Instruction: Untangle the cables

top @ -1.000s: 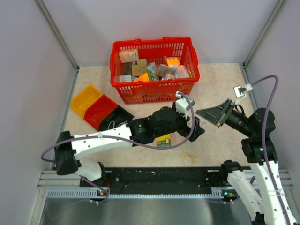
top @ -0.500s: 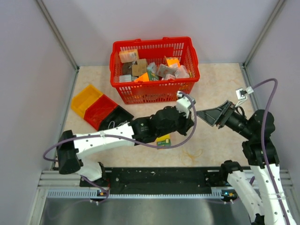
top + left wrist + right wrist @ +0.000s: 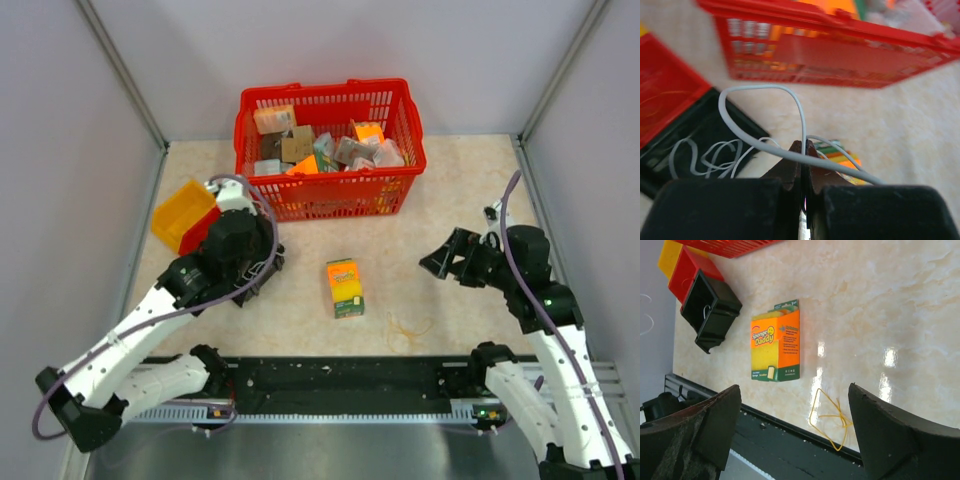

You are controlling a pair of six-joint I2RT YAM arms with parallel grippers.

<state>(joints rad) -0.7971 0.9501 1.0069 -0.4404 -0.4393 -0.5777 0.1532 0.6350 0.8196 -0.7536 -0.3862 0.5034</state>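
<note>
- The yellow cable (image 3: 405,328) lies loose on the table at 5 o'clock from the sponge box (image 3: 344,287); my left arm no longer covers part of the box.
- My left gripper (image 3: 802,150), wide a second ago, is now clamped on the white cable (image 3: 722,107).
- It has swung out to 9 o'clock, over the black bin (image 3: 742,127).
- My right gripper (image 3: 794,390) has spread open, at 3 o'clock from the box.

Box (image 3: 345,287) mid-table, basket (image 3: 330,190) behind — bare gap between

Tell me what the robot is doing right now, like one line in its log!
left tool: shut on white cable, by black bin | right tool: open, empty | yellow cable: loose on table near Sponge Daddy box
</note>
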